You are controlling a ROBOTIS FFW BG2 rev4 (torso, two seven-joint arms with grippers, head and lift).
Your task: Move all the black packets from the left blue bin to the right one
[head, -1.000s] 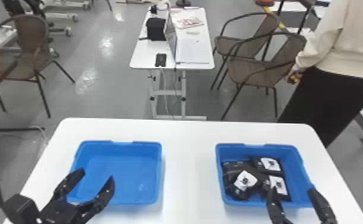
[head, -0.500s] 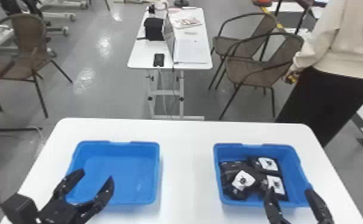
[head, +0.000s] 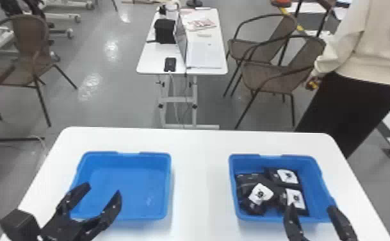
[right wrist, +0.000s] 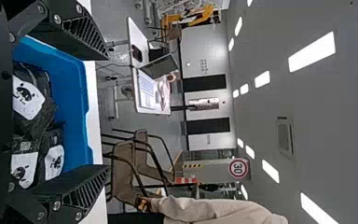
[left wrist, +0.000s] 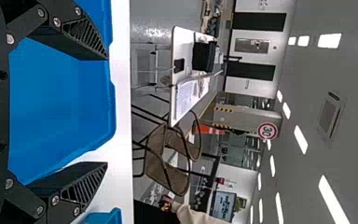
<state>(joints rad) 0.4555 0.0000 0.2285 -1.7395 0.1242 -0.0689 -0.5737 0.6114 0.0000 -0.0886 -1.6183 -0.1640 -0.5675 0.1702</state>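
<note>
My left gripper (head: 103, 189) stands open over the near left part of the left blue bin (head: 168, 186), whose inside is bare. Over the near right part of the right blue bin (head: 317, 179), my right gripper (head: 312, 207) is open too, with nothing held. Black packets with white labels lie heaped in that bin, such as one packet (head: 261, 194) toward its left side. In the left wrist view the left gripper (left wrist: 107, 111) spreads across the left bin (left wrist: 60, 102). In the right wrist view the right gripper (right wrist: 108, 112) frames several packets (right wrist: 28, 100).
Both bins rest on a white table (head: 200, 179), with a strip of tabletop between them. Beyond it stand a smaller white table (head: 207, 57) with a laptop, and brown chairs (head: 274, 77).
</note>
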